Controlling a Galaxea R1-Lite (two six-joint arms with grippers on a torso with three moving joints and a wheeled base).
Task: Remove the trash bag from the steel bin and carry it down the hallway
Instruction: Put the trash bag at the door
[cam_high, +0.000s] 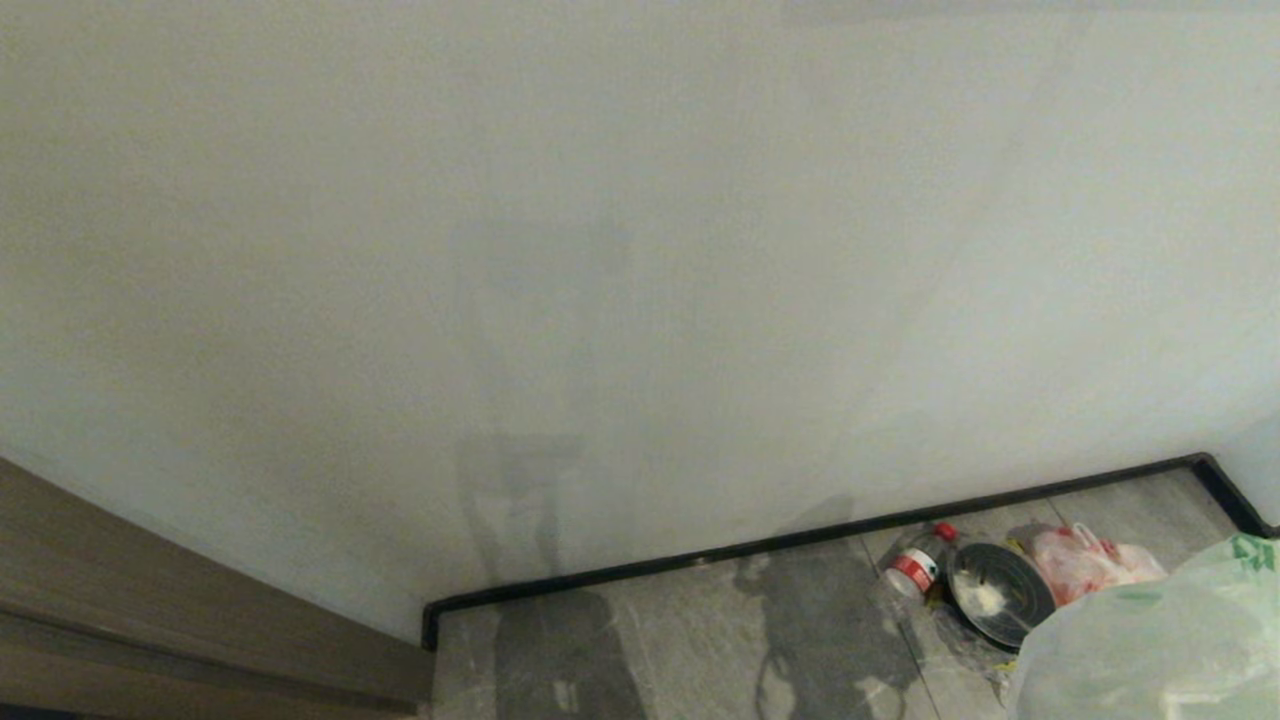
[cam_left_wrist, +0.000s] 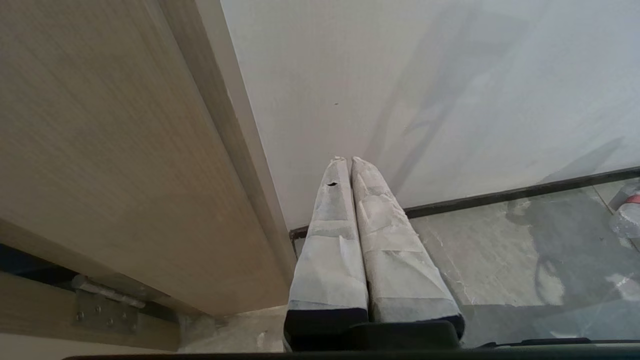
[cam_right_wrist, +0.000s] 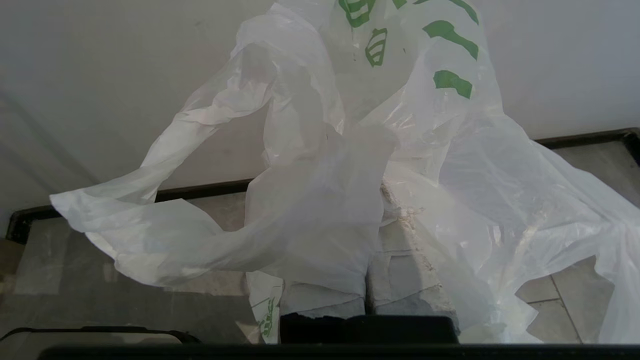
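Here the right claw (cam_right_wrist: 367, 280) pinches the trash bag (cam_right_wrist: 320, 190); at nine o'clock, the left claw (cam_left_wrist: 350, 162) is closed and empty.

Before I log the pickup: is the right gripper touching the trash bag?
Touching. In the right wrist view the right gripper has its jaws shut with the trash bag pinched between them and draped over both.

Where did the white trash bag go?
The trash bag hangs from the right hand, low on the head view's right, beside floor litter.
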